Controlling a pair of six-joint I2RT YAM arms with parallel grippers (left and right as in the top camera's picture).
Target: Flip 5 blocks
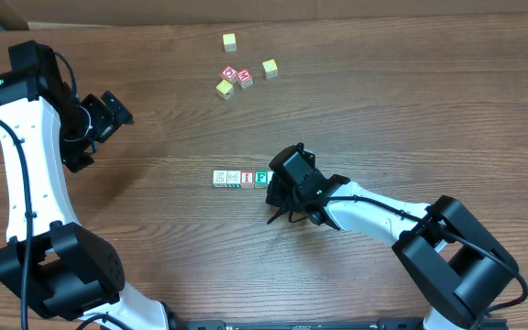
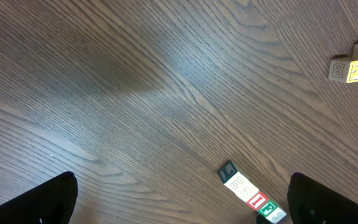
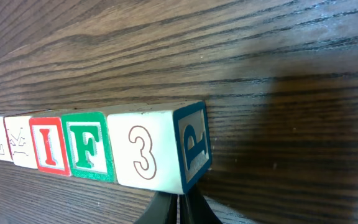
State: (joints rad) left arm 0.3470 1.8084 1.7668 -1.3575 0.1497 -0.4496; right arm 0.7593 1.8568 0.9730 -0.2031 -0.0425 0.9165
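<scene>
Right wrist: blocks [image 3: 92,152] touch edge to edge; open table [image 3: 291,93] beyond.

Row of blocks [image 3: 98,149], pale wood faces; from the 9 o'clock end:
- two w/ faint outline print
- red "I" block [image 3: 48,146], red border
- green "F" block [image 3: 87,148], green border
- "3" block [image 3: 143,155], red-outlined numeral, blue "P" on side

Table [image 3: 260,56]: dk brown wood grain.

At 12 o'clock of the row: yellow-topped cubes [image 1: 230,41]; red-topped cubes [image 1: 230,73] w/ white marks.
</scene>
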